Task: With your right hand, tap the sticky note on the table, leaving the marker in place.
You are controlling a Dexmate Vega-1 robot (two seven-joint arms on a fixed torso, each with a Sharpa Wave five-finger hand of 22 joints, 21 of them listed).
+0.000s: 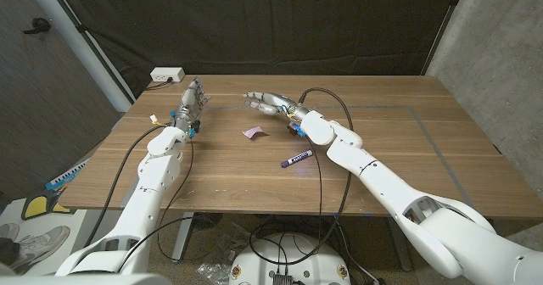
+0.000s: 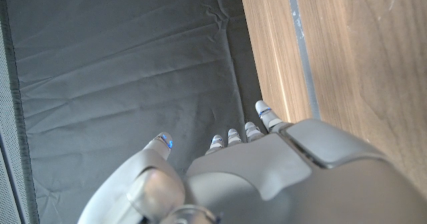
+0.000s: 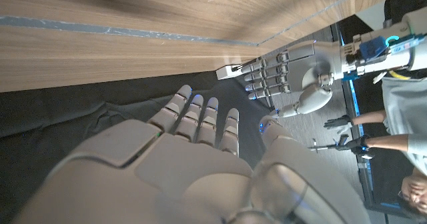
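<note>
Right now the sticky note [image 1: 252, 133] — small, pink-purple — lies on the wooden surface [image 1: 382, 141] near the middle, just in front of and slightly left of the right robot hand [image 1: 270, 103]. Marker [image 1: 296, 158] lies closer to the robot, beside the right forearm, well apart from the note. It has a purple body with a white label; the writing is too small to read.

Hard to see: whether the right fingertips touch the surface — the head view is too small to tell. Neither the note nor the marker can be made out in the wrist views. A white box [image 1: 167, 75] sits at the far left corner of the surface; any marking on it is illegible.

Right robot hand: fingers spread and extended, holding nothing; it sits past the note toward the far edge. Right wrist view confirms fingers [image 3: 200, 117] apart and empty.

Left robot hand [image 1: 193, 98]: raised near the far left of the surface, fingers loosely extended, nothing in it. The right wrist view shows it from the palm side [image 3: 293, 74], fingers apart. A person's arms are cut off at that picture's edge [image 3: 393, 141].
</note>
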